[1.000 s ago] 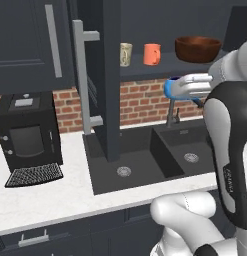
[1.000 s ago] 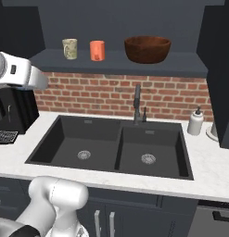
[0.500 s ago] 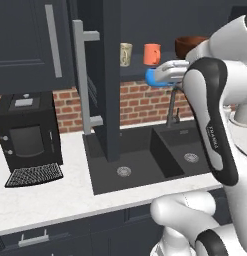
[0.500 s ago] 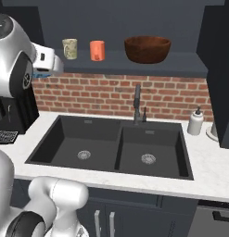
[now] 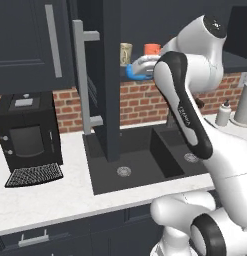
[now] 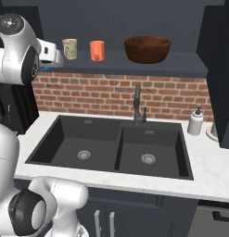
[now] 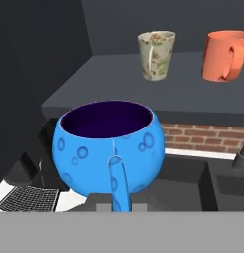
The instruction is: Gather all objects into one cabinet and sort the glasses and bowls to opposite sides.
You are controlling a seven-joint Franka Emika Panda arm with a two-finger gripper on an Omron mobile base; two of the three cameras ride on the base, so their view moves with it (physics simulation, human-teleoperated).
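My gripper (image 5: 141, 66) is shut on the small blue mug (image 7: 111, 146), which has a dark inside and hangs upright in front of the left end of the open cabinet's shelf (image 6: 134, 65). A strip of that blue mug (image 5: 136, 75) shows under the hand in the left base view. On the shelf stand the beige speckled tumbler (image 6: 69, 48) and the orange mug (image 6: 97, 50), just right of my hand. Further right on the same shelf rests the wide reddish-brown bowl (image 6: 147, 48). In the hand view the beige tumbler (image 7: 156, 54) and the orange mug (image 7: 224, 55) stand beyond the blue mug.
The cabinet's dark door (image 5: 102, 75) stands open toward me with its grey bar handle (image 5: 80, 75), close to the left of the hand. Below lie a black double sink (image 6: 111, 148) with a faucet (image 6: 138, 104), a soap dispenser (image 6: 195, 122) and a black coffee machine (image 5: 27, 130).
The arm has moved forward with the blue mug, to the left end of the shelf. The things on the shelf have stayed put.
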